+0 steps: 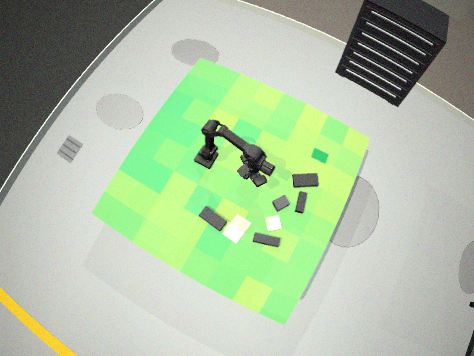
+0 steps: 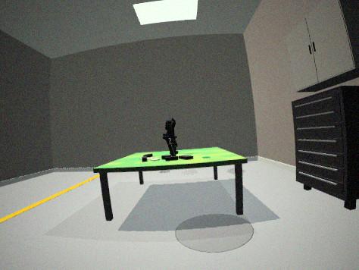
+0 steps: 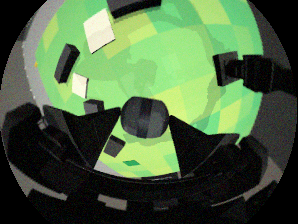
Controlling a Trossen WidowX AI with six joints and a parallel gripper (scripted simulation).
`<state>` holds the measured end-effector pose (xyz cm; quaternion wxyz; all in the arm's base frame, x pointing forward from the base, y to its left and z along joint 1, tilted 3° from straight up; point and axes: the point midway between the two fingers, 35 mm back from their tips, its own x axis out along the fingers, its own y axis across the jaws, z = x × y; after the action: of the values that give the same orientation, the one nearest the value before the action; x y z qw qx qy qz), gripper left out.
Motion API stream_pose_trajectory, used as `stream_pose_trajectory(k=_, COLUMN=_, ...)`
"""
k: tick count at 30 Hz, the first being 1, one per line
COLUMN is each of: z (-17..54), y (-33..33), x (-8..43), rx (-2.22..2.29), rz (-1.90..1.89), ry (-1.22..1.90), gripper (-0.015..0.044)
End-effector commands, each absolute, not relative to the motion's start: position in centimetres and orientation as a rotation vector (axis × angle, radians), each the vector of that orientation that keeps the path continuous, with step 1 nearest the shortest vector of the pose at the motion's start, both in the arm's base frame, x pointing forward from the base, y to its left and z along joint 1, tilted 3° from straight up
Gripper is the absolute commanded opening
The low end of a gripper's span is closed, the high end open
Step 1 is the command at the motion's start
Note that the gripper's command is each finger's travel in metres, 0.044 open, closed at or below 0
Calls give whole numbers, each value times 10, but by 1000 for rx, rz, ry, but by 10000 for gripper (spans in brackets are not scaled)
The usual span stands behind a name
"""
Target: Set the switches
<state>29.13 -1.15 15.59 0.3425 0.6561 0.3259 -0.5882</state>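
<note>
My gripper (image 1: 251, 175) (image 2: 173, 153) (image 3: 145, 113) is over the middle of the green table, its fingertips on either side of a dark grey body. This looks like the controller unit (image 3: 145, 117); it fills the gap between the fingertips in the wrist view, so the gripper appears shut on it. A darker band crosses its visible face. No numbers, switch positions or label squares can be read on it. In the top and exterior views the unit cannot be told apart from the dark fingers, and the side facing the table is hidden.
Dark modules (image 1: 305, 180) (image 1: 301, 202) (image 1: 281, 203) (image 1: 266, 239) (image 1: 213, 218) lie beyond the gripper on the green table (image 1: 170, 200). Two white flat pieces (image 1: 236, 228) (image 1: 273, 223) lie among them. A small green square (image 1: 320, 155) (image 3: 131, 163) lies farther off.
</note>
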Motion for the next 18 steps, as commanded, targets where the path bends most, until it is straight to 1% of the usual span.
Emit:
stream_pose_trajectory(k=1, z=146, y=-14, x=288, rx=1688, rz=-1552, ry=861, gripper=338)
stream_pose_trajectory(k=18, z=141, y=-25, x=281, rx=1687, rz=-1553, ry=860, gripper=338)
